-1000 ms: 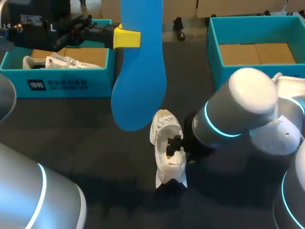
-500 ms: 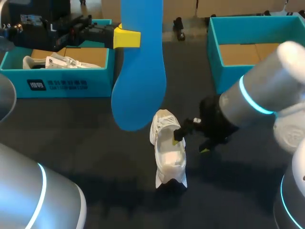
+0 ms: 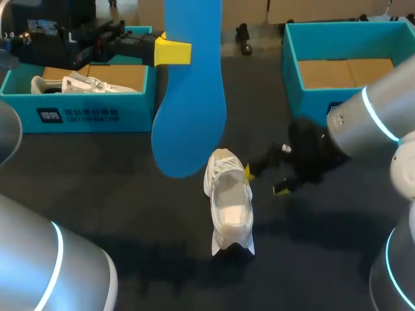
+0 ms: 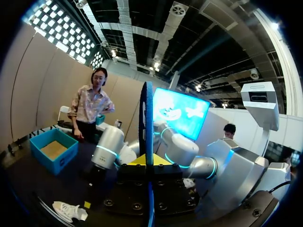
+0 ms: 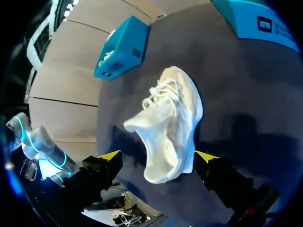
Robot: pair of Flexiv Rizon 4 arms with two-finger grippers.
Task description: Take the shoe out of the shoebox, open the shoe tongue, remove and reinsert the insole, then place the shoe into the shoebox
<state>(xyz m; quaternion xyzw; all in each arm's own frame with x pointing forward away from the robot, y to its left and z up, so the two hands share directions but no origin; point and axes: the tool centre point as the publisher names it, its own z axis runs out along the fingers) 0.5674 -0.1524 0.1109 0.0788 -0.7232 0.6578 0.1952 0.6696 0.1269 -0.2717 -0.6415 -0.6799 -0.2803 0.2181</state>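
Insole is out, so I judge the step in hand is reinsertion. My left claw (image 3: 172,52) is clamped on the left edge of the long blue foam insole (image 3: 191,91) and holds it upright, high over the dark surface (image 3: 117,194), with its rounded lower end hanging just left of and above the shoe. The white lace-up shoe (image 3: 230,201) stands mid-surface, laces at the far end and heel near, its mouth gaping upward. My right claw (image 3: 264,181) is spread wide and holds nothing. It is rising well above the table at the shoe's right side, clear of the collar. To do this well, the right claw should first pin the collar or hold the tongue back so the shoe can't slide or tip. Then the left claw tilts the insole and feeds its lower end down the mouth toward the far toe, keeping it flat and centred. The risk is the foam buckling against the tongue or dragging the light shoe along. The empty teal cardboard shoebox (image 3: 350,39) at the far right looks closest for the final placement. The teal shoebox at far left (image 3: 78,113) already has a shoe and paper in it.
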